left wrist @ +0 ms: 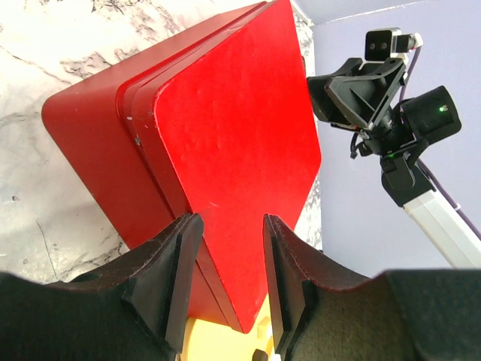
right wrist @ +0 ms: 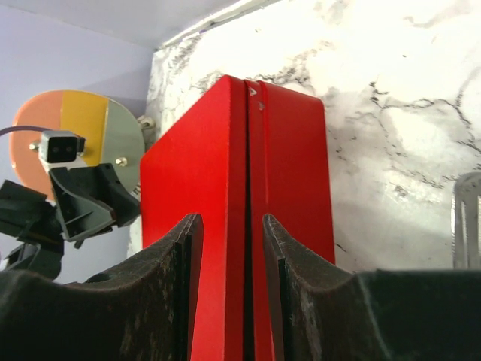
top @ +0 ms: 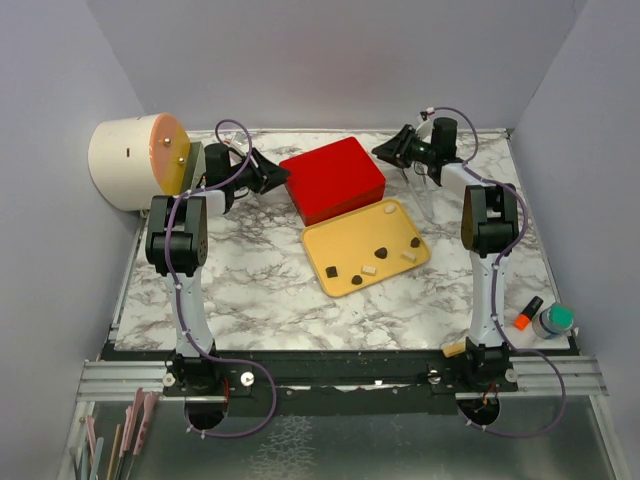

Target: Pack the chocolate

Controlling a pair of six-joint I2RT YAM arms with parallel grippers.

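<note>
Several tiny pieces of chocolate (top: 383, 251), dark brown and cream, lie loose on the flat yellow tray (top: 340, 240) in front of a closed red box (top: 333, 178). My left gripper (top: 280, 172) is at the box's left end, open, and its fingers (left wrist: 174, 263) frame the lid's near corner (left wrist: 240, 188). Below that corner the tray (left wrist: 203, 338) and a dark piece (left wrist: 260, 354) show. At the box's far right corner my right gripper (top: 380, 152) is open, and its fingertips (right wrist: 188, 241) stand either side of the box's lid seam (right wrist: 247, 188). Neither gripper holds anything.
A white round container (top: 120, 160) with an orange and yellow face lies at the back left. An orange marker (top: 528, 312) and a small green-capped jar (top: 553, 320) stand at the table's near right edge. A clear plastic item (top: 425, 195) lies beside the right arm.
</note>
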